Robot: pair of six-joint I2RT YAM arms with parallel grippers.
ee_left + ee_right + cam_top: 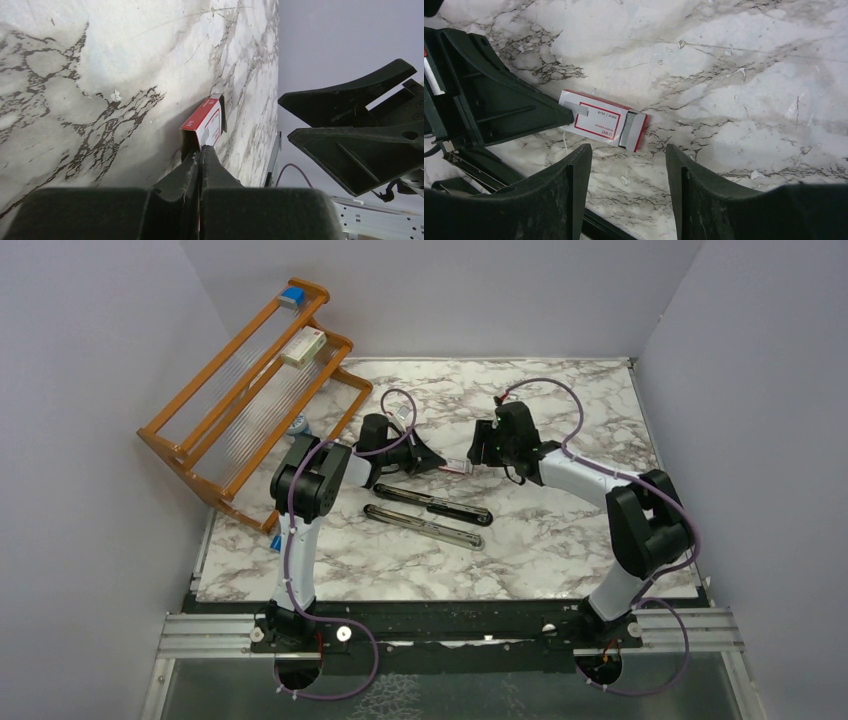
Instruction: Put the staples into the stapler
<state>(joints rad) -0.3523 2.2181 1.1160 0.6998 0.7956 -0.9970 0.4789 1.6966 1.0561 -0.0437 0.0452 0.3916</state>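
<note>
The small red-and-white staples packet (596, 120) lies flat on the marble table (560, 530), between the two grippers. Its grey tray (631, 131) pokes out of the open right end; no loose staple strips show. My left gripper (202, 150) is shut on the packet's (205, 120) left end flap, low at table height. My right gripper (627, 150) is open and empty, hovering just short of the tray end. The black stapler (432, 503) lies opened out flat, a second stapler beside it, in front of both grippers (440, 462) (478, 452).
A wooden rack (190, 455) leans at the back left, with a larger white-and-red box (303, 346) and a blue block (291, 296) on it. Grey walls close in the table on three sides.
</note>
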